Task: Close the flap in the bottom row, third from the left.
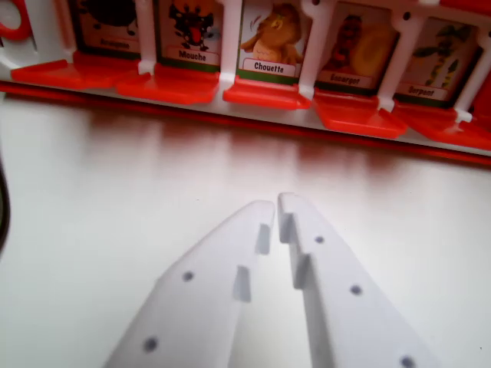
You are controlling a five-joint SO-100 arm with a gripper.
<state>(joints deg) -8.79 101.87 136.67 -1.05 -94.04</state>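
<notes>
A red and white game board point(253, 115) runs across the top of the wrist view, with a row of upright picture cards in white frames. Legible labels read Mouche point(192, 37), Chouette point(268, 42), Escargot point(349, 47) and Serpent point(430, 61); a further card point(107, 27) stands at the wrist view's left. All visible flaps are red and folded down open. My white gripper point(276, 205) hovers over the white table point(115, 192), well short of the board, roughly below the Chouette flap. Its fingers are nearly together with nothing between them.
A dark cable point(3, 207) shows at the wrist view's left edge. A red ring-shaped piece point(11, 23) sits at the top left corner. The board's red front edge point(383, 142) slants down toward the right.
</notes>
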